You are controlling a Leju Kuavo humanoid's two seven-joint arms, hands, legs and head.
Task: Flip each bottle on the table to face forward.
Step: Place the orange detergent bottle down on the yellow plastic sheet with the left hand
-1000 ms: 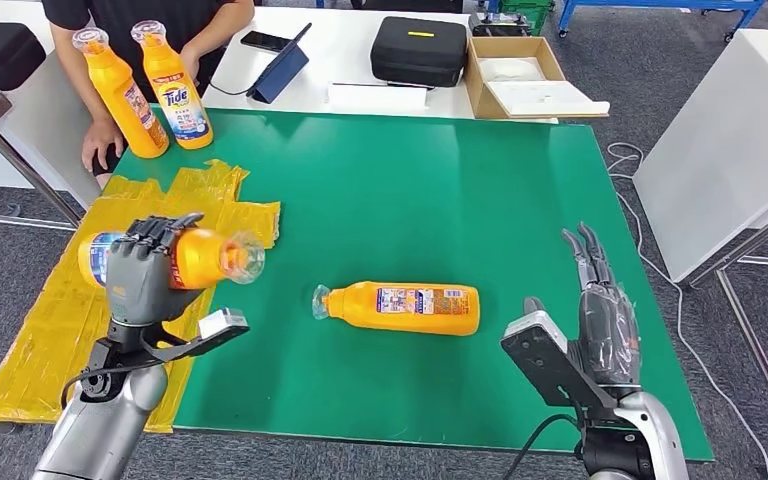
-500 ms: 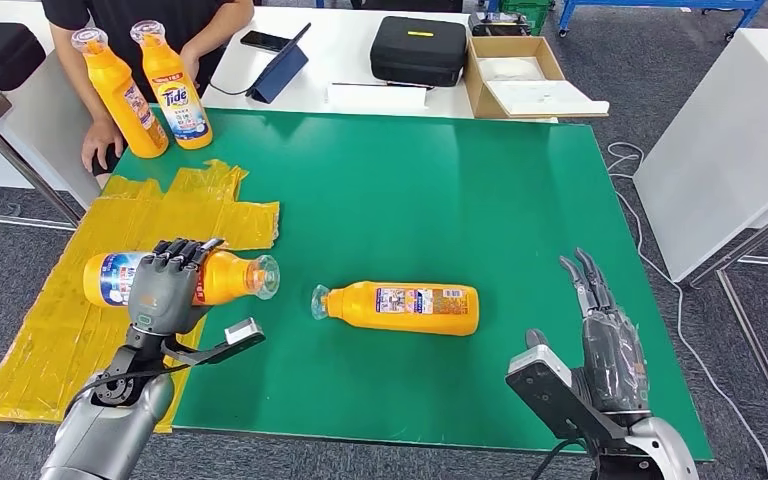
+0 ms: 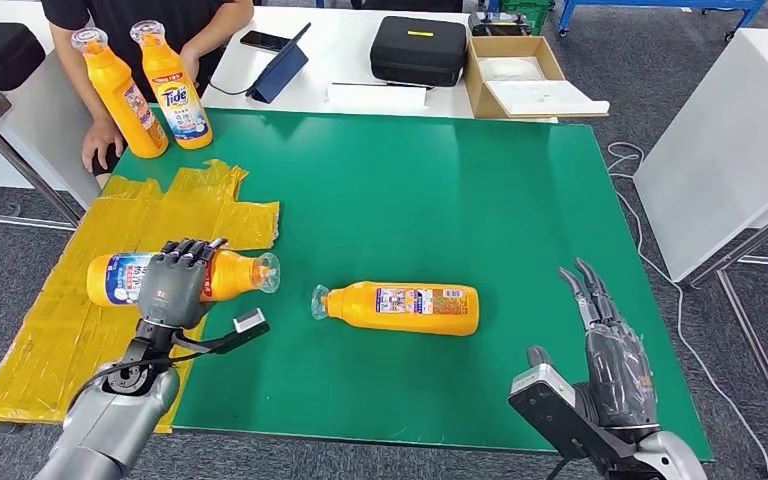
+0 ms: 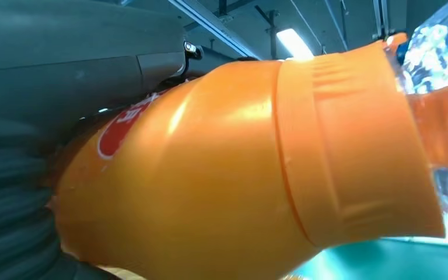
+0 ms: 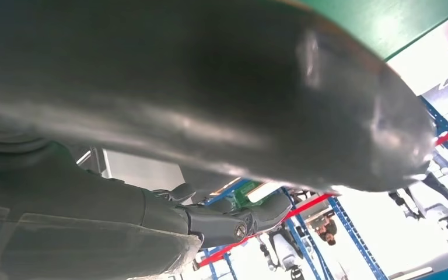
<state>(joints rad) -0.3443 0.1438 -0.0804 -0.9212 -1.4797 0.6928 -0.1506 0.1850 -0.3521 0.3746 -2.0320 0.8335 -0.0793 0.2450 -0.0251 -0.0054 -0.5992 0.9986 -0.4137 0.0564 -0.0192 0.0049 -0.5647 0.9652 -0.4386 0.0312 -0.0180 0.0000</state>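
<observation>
I've lowered the left hand [image 3: 173, 285] – it grips a bottle [image 3: 120, 278] lying sideways at centre-left, now over the yellow sheet [image 3: 50, 340]. Right hand [image 3: 615, 365], lower right, has sunk – fingers spread, empty.

Head view bright, evenly lit, sharp; wrist views blurred at close range; ceiling lamp glares overhead

Robotics lab — green test table [image 3: 440, 200], equipment case [image 3: 419, 50], blue racks [image 5: 350, 233].
</observation>
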